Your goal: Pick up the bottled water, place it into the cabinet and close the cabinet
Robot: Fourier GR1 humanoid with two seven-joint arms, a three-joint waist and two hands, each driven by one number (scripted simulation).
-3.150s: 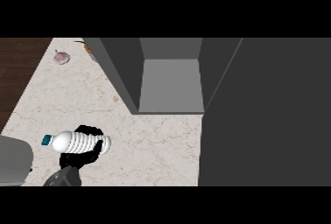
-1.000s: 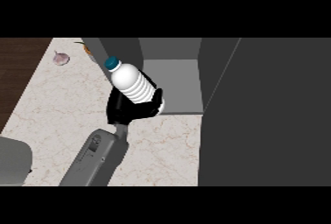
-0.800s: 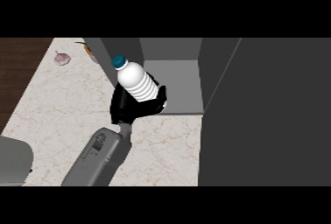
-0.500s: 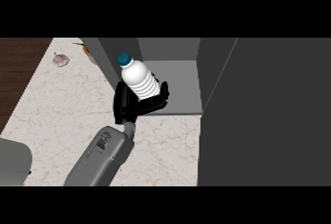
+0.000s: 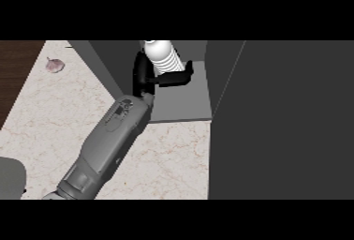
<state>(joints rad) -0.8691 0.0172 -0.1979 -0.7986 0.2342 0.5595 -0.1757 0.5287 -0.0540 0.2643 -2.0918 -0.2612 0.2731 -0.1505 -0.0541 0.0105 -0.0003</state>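
The top of the bottled water is cut off by the upper edge of the scene, so its cap cannot be seen; only the white ribbed body shows, standing roughly upright at the upper middle of the frame, inside the open cabinet. Its lower part is hidden behind the left hand, whose black fingers and thumb curl round the bottle from both sides, grasping it. Whether the bottle's base touches the cabinet floor cannot be told. The grey left forearm runs diagonally from the lower left of the frame up to the cabinet opening, wrist at the cabinet's front edge. The dark cabinet door fills the right side of the frame and hides whatever lies behind it. On the marbled table at the upper left lies a small pinkish object, too small to identify. The right hand is not visible.
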